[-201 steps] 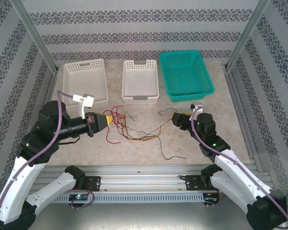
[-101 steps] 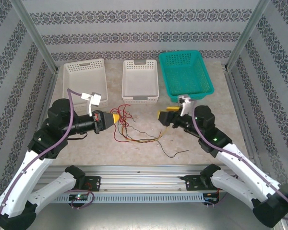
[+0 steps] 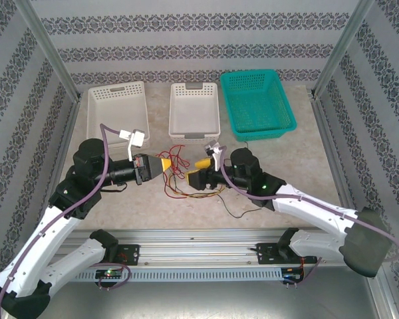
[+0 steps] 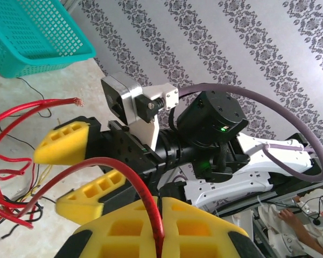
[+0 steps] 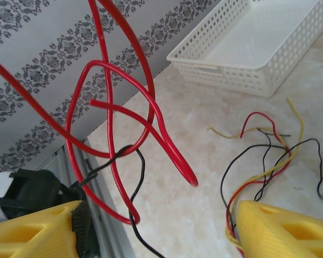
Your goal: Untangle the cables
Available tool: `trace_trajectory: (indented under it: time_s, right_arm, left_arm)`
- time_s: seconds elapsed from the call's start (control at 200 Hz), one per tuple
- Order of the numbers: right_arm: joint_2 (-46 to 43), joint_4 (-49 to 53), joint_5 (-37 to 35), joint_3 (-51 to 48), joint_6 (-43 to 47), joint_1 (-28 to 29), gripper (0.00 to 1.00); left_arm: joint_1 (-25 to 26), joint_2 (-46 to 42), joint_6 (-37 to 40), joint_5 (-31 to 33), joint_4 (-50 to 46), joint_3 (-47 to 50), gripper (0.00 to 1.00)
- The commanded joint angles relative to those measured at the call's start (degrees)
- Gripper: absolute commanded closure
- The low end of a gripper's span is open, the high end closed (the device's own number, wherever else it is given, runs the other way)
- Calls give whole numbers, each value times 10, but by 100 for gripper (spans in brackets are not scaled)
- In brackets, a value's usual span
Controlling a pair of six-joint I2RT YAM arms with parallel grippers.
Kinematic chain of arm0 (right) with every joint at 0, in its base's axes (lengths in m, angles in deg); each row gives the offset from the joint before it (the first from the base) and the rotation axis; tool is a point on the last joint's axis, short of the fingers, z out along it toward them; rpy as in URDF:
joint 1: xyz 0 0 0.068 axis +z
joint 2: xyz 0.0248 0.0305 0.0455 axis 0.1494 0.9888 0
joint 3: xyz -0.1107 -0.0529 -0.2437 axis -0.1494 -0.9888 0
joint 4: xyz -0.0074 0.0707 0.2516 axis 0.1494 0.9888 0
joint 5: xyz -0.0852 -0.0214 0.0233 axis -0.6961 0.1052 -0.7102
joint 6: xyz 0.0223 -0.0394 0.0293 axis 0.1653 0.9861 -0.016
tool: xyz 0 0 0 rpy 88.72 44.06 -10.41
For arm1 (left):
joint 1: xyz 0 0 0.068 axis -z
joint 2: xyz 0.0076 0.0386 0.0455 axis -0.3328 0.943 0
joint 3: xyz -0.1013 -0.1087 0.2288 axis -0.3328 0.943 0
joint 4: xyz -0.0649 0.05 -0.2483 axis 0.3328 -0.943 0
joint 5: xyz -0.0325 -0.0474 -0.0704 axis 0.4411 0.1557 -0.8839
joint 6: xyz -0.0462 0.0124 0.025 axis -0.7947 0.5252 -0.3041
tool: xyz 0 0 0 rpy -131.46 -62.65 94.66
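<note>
right arm swung leftward to mid-tabletop (image 3: 302,166); left arm edged right. left pincer (image 3: 166,165) is clamped shut on a red cable (image 4: 148,196), whose loops are lifted off the surface. the other cables (image 3: 183,191), red, yellow and black, lie tangled on the tabletop under and between the two pincers. right pincer (image 3: 197,170) sits just beside the left, spread wide and holding nothing, with red loops hanging just ahead of its fingertips (image 5: 32,231).

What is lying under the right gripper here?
Red, yellow and black cables lie on the table below the open right gripper. In the top view its fingers cover part of the bundle.
</note>
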Motion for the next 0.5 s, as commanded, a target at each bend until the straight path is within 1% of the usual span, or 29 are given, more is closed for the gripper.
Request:
trace_trajectory:
  time_s: [0.0,0.175,0.33,0.38,0.435,0.495]
  right_arm:
    - [28,-48,-5,23,20,6,29]
    - [48,-79,-26,23,20,10,33]
    - [59,-89,-43,27,25,12,43]
    - [64,-91,-46,29,26,12,50]
    - [68,-92,-52,31,24,12,55]
    - [70,-98,-56,31,24,11,57]
  left_arm:
    - [-5,-8,-21,-22,61,9,100]
    - [-6,-6,-31,-31,78,19,100]
    - [-5,-10,-32,-36,81,26,100]
    - [-5,-11,-34,-37,82,27,100]
    - [-5,-12,-36,-39,83,29,100]
    - [-5,-12,-36,-40,83,31,100]
